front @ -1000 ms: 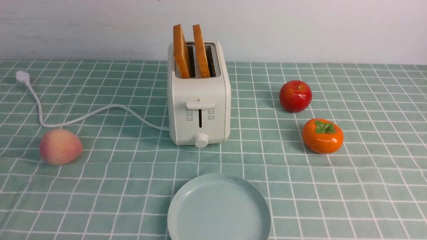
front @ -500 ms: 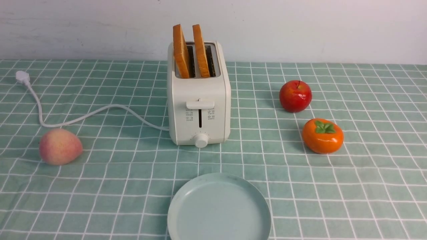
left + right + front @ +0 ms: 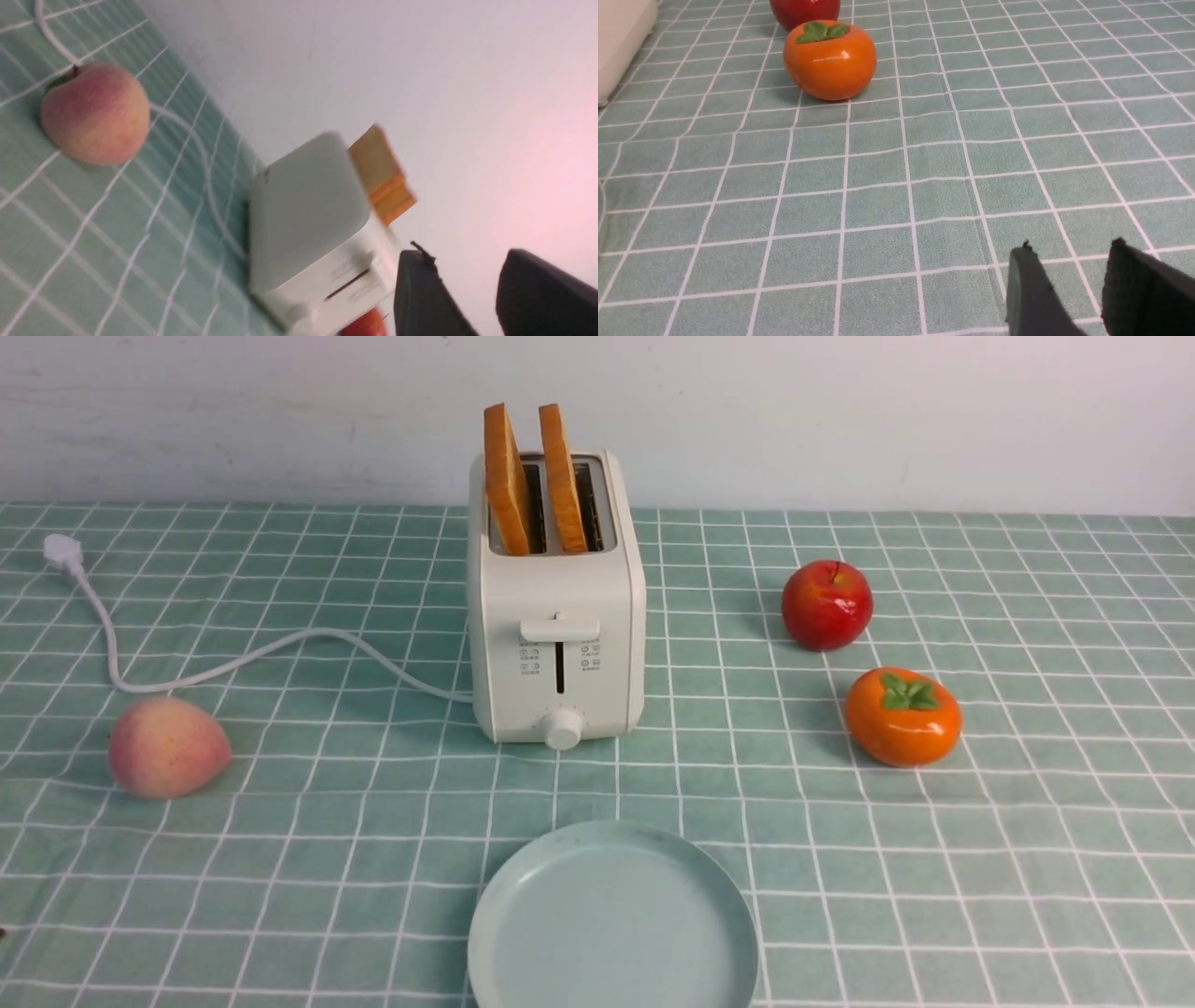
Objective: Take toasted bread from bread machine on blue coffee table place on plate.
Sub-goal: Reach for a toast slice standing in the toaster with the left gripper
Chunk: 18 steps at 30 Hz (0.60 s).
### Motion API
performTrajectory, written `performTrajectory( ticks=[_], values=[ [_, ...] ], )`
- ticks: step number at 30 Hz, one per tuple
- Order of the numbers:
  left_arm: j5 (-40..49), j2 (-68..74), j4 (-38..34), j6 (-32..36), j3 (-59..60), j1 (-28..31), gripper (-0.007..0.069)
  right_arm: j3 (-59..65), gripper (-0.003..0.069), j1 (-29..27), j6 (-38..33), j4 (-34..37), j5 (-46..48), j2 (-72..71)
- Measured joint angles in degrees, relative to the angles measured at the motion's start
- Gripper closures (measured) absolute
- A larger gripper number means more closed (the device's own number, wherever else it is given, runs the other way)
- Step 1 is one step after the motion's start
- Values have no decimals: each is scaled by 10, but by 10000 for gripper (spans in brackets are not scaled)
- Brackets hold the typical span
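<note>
Currently, from left gripper [image 3: 460,261], parted and unladen, reach rightward and forward to toast [image 3: 505,485], upright, edge-on in toaster [image 3: 560,653]; right gripper [image 3: 1069,247] likewise parted.

Front view: looks forward and down on the counter [image 3: 392,896] from above its near side
Left wrist: low, tilted, near the peach [image 3: 96,114]
Right wrist: looks down across the cloth
Front and right share: persimmon [image 3: 903,717]

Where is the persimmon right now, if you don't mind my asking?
In the front view, the persimmon sits on the right side of the table, just nearer than the apple.
</note>
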Motion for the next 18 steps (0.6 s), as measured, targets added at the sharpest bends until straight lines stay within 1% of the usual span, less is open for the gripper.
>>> performTrajectory(
  ticks=[2,3,4,5,6,7,8,9,12,14,15,16,18],
  values=[
    [-68,0,-22,-2,0,0,403,2,419,0,2,15,-21,0],
    [-83,0,-24,-2,0,0,407,4,419,0,3,22,-25,0],
    [-129,0,-28,-2,0,0,446,6,419,0,10,55,-50,0],
    [-149,0,-28,-3,-6,0,496,5,419,0,19,89,-76,0],
    [-149,0,-25,-3,-17,0,549,5,419,0,27,119,-98,0],
    [-148,0,-23,-3,-20,0,572,5,419,0,27,125,-103,0],
    [-106,0,2,-3,-58,0,636,5,419,0,35,171,-138,0],
    [-83,0,17,-3,-73,0,638,5,419,0,37,184,-148,0],
    [79,4,59,-3,-161,0,638,5,419,0,43,237,-188,0],
    [202,36,95,-2,-226,0,638,5,419,0,45,266,-204,0],
    [227,46,99,-1,-238,0,638,5,419,0,45,270,-206,0],
    [332,83,128,5,-283,0,638,5,419,0,45,279,-217,0],
    [457,146,159,12,-324,0,638,5,419,0,45,286,-226,0]
  ],
)
